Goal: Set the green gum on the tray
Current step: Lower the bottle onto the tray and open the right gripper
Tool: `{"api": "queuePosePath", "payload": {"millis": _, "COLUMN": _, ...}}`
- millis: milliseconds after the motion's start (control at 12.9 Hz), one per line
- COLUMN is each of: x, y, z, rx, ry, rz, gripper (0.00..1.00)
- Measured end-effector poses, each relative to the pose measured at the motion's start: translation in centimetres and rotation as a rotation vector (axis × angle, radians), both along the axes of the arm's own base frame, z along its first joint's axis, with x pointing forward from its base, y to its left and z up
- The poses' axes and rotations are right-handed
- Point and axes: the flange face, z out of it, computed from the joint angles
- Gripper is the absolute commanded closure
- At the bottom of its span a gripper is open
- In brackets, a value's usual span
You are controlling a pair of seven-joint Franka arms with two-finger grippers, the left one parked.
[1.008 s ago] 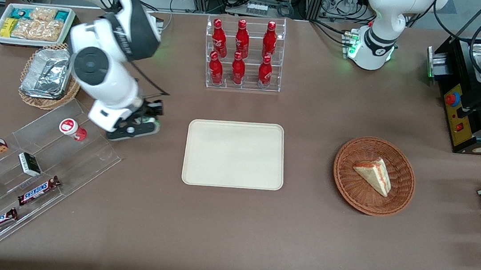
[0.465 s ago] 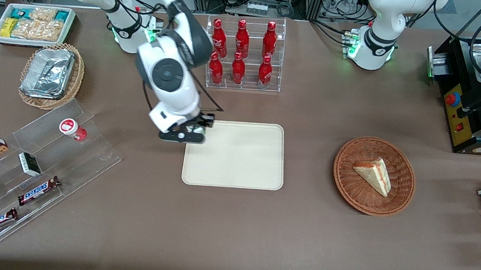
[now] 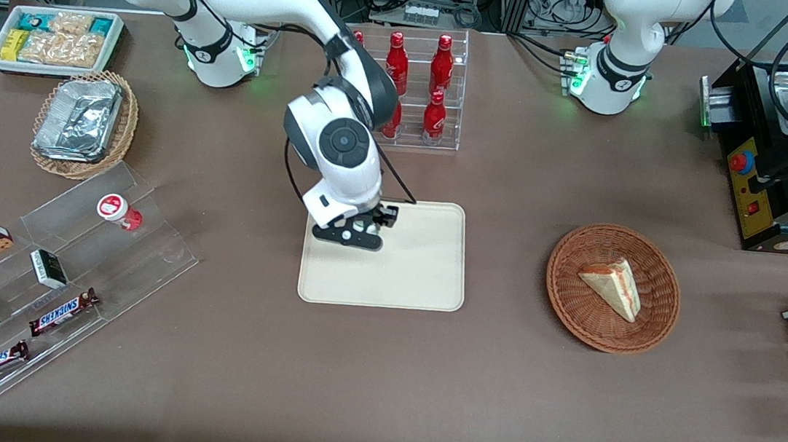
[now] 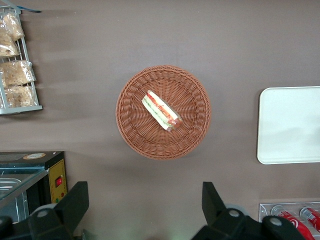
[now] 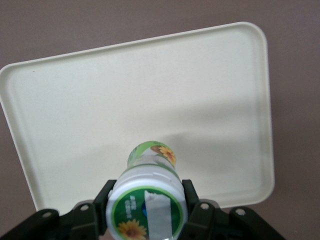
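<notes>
My right gripper (image 3: 358, 228) hangs above the beige tray (image 3: 417, 275), over the tray's end nearer the working arm. It is shut on the green gum (image 5: 147, 195), a small canister with a light green body and a white lid with a green mark. In the right wrist view the two black fingers (image 5: 102, 200) press the canister's sides and the tray (image 5: 100, 100) lies below it. In the front view the gum is mostly hidden by the gripper.
A clear stand with red bottles (image 3: 437, 86) stands farther from the front camera than the tray. A wicker basket with a sandwich (image 3: 612, 288) lies toward the parked arm. A clear stepped stand (image 3: 67, 267) with a red canister (image 3: 118, 210) and snack bars lies toward the working arm's end.
My right gripper has carried the green gum from beside the stepped stand sideways across the table to above the tray.
</notes>
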Motion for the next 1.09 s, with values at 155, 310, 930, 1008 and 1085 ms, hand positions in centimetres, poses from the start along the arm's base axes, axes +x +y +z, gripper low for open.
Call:
{"api": "queuePosePath", "payload": {"millis": 155, "x": 0.3, "y": 0.9, "z": -2.0, "rx": 0.015, "ry": -0.018, "rz": -0.012, "gripper": 1.00}}
{"api": "queuePosePath", "payload": {"millis": 310, "x": 0.3, "y": 1.6, "z": -3.8, "rx": 0.008, "ry": -0.017, "rz": -0.012, "gripper": 1.00}}
{"api": "queuePosePath", "payload": {"millis": 930, "x": 0.2, "y": 1.8, "z": -7.8, "rx": -0.022, "ry": 0.003, "rz": -0.010, "gripper": 0.82}}
{"api": "queuePosePath", "payload": {"millis": 1008, "x": 0.2, "y": 1.8, "z": -8.2, "rx": -0.024, "ry": 0.004, "rz": -0.011, "gripper": 0.61}}
{"api": "queuePosePath", "payload": {"millis": 1085, "x": 0.3, "y": 1.8, "z": -8.5, "rx": -0.023, "ry": -0.001, "rz": -0.011, "gripper": 0.25}}
